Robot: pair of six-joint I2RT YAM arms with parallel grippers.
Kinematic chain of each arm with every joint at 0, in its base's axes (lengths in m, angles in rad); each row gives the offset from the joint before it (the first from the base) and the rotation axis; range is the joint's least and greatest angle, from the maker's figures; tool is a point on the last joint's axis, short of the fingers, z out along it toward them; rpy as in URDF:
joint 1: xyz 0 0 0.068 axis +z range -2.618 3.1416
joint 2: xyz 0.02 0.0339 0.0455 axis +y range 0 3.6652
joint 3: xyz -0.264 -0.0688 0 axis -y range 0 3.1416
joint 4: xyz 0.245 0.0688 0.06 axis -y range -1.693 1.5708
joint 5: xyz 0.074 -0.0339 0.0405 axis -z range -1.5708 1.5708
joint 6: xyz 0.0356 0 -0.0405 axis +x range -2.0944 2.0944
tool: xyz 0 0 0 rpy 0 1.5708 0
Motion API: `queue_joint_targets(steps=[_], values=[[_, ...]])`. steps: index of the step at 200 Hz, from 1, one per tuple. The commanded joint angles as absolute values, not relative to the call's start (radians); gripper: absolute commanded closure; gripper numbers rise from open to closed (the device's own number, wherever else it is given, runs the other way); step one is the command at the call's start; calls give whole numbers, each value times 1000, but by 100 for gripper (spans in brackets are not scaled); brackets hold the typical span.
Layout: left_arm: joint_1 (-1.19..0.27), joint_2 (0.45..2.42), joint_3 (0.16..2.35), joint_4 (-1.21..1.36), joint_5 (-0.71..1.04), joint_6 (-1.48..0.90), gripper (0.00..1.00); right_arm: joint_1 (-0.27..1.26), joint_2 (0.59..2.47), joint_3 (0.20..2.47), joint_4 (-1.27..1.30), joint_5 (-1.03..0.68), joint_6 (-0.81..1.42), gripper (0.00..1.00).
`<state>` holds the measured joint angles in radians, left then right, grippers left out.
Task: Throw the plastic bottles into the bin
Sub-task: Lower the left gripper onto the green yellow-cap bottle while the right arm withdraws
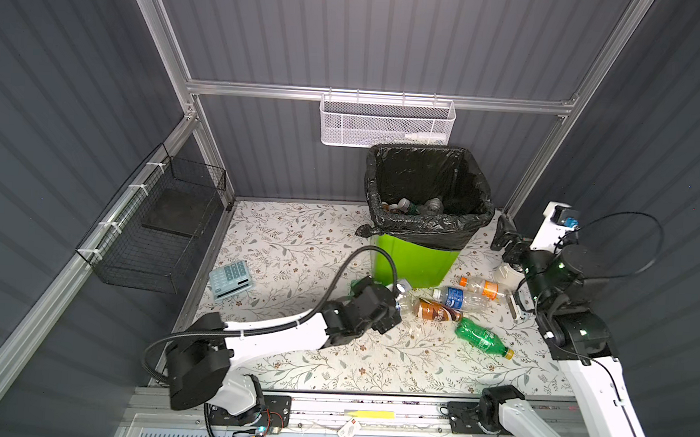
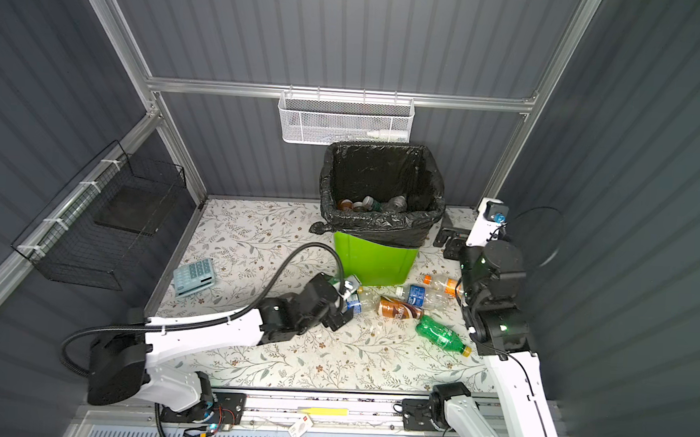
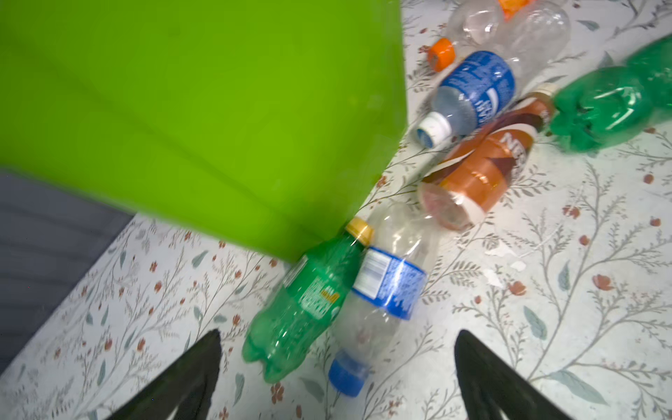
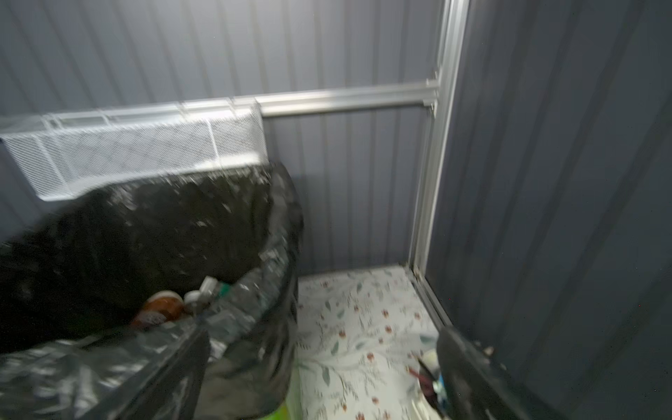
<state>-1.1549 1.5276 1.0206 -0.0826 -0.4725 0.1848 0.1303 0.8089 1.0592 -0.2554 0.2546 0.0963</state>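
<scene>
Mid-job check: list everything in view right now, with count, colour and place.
table: one, white floral.
bin: one, bright green, black liner, back of table.
bottles in bin: several, mixed, count unclear.
bottles on table: six, two green, three clear, one brown-labelled, before the bin.
calculator: one, pale blue, table's left.
mesh basket: one, white, back rail.
wire basket: one, black, left wall.
cup: one, white, table's right, partly hidden.
left gripper: one, black, jaws open, near two bottles at the bin's corner.
right gripper: one, black, jaws open, empty, beside the bin's rim.
</scene>
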Motion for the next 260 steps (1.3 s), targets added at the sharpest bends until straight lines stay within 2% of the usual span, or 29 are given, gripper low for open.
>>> queue_joint_targets(steps=[1,46,107,159,242,260], values=[[-1208,1616,1114,-108,-483,311,0,66,729,1019,-302,255,198,1],[-1241,1850,1356,-134,-203,446,0,-104,646,947,-342,168,271,1],[-1280,2144,1641,-103,-7,638,0,-213,654,936,-347,8,299,1],[-1308,2314,1797,-87,17,732,0,-223,684,921,-327,-61,316,1],[-1321,2482,2000,-159,-1,787,0,-229,690,901,-325,-108,331,1],[-1323,2489,2003,-172,9,785,3,-231,689,897,-324,-110,331,1]])
